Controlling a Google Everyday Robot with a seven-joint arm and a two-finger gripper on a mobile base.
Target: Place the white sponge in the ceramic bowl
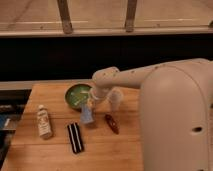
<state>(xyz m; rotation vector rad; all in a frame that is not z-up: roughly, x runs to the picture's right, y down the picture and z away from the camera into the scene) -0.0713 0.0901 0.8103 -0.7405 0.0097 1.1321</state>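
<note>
Warm, dim indoor light – soft blur throughout. The gripper [91,101] hangs over the table [50,95], faint shadows beneath objects.

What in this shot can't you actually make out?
- Gripper, camera view: holding the white sponge beside the ceramic bowl; the arm's wrist hides its contact with the sponge.
- Ceramic bowl: right rim hidden behind the arm.
- White bottle: label too blurred to read.
- Dark reddish object: too small to identify.
- Table: right part hidden by the arm's body.
</note>
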